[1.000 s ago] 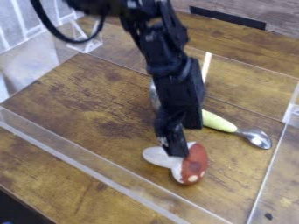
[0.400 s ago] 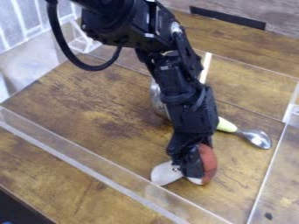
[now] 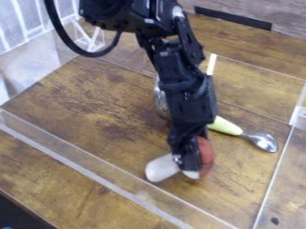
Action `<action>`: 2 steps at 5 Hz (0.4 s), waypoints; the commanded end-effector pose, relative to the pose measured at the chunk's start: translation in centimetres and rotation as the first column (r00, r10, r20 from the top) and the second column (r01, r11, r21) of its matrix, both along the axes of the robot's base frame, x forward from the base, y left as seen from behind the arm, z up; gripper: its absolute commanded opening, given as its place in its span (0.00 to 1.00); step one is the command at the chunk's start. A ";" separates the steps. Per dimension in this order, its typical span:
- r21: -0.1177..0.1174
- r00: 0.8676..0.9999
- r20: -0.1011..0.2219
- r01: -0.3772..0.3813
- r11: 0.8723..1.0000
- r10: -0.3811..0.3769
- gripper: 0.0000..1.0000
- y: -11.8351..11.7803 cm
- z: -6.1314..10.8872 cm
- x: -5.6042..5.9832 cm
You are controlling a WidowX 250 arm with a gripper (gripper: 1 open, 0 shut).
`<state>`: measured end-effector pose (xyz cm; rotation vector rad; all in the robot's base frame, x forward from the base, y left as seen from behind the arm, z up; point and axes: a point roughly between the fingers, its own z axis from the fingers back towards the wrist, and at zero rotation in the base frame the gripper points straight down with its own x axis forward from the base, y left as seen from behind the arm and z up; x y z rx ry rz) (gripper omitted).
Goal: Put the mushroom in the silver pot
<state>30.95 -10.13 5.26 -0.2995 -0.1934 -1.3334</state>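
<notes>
The mushroom (image 3: 201, 157) is held on its side just off the wooden table, cream stem pointing left and reddish-brown cap to the right. My gripper (image 3: 185, 158) points down steeply onto it, and its dark fingers close around it where stem meets cap. The mushroom has just been lifted off the table. The silver pot (image 3: 158, 103) stands just behind, mostly hidden by my arm; only a sliver of its left wall and its pale thin handle (image 3: 212, 64) show.
A spoon with a yellow-green handle (image 3: 225, 127) and a small silver bowl (image 3: 263, 141) lies right of the pot. Clear plastic walls (image 3: 84, 156) fence the table at the front and left. A black cable (image 3: 72, 40) loops at the upper left.
The gripper has come down over the mushroom and its fingers have closed from wide open onto it. The mushroom has risen slightly off the table.
</notes>
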 end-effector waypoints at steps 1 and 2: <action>0.020 0.996 0.076 -0.057 0.998 0.055 0.00 1.3 4.1 1.8; 0.056 0.994 0.066 -0.086 0.995 0.082 0.00 1.7 7.3 3.4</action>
